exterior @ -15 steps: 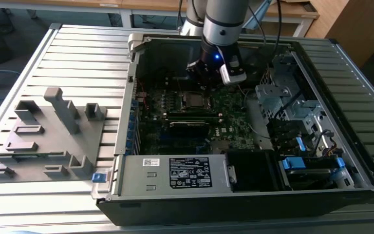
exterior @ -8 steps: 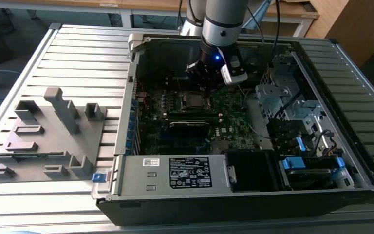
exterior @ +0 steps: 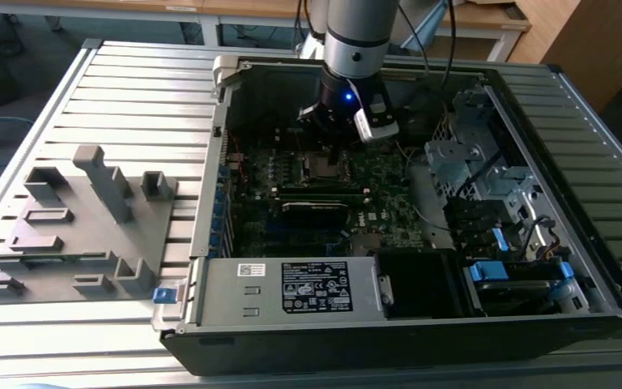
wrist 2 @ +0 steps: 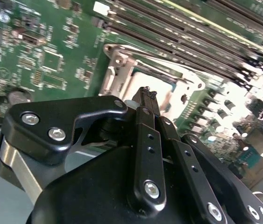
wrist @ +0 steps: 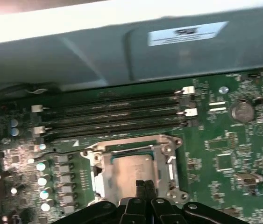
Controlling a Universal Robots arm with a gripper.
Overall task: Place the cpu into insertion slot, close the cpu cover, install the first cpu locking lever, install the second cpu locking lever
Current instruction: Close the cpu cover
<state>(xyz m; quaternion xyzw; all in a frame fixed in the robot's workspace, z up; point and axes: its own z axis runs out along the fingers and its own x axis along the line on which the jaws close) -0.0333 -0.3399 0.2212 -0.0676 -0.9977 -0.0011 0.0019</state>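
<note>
On the slatted table [exterior: 127, 97], exterior view: open computer case [exterior: 398, 336], motherboard [exterior: 387, 186] facing up. Reaching straight down into it, the arm [exterior: 355, 40], with the gripper [exterior: 333, 136] low over the insertion slot [exterior: 322, 168]. Grey fixture block [exterior: 74, 235] on the exterior view's left, close beside the case.

Second wrist view: black fingers [wrist 2: 147, 121] pressed together, nothing pinched between them, tips just above the silvery cpu cover [wrist 2: 115, 77]. Long black memory slots [wrist 2: 182, 42] running beside the insertion slot.

First wrist view: cpu [wrist: 126, 165] seated in the insertion slot, dull silver-grey top showing through the window of the cpu cover, apparently folded flat over it. Fingertips [wrist: 140, 186] closed on nothing, poised at one edge of the cpu; touching it or just clear, cannot tell. Memory slots between the insertion slot and a pale grey housing [wrist: 98, 60] with a label.
</note>
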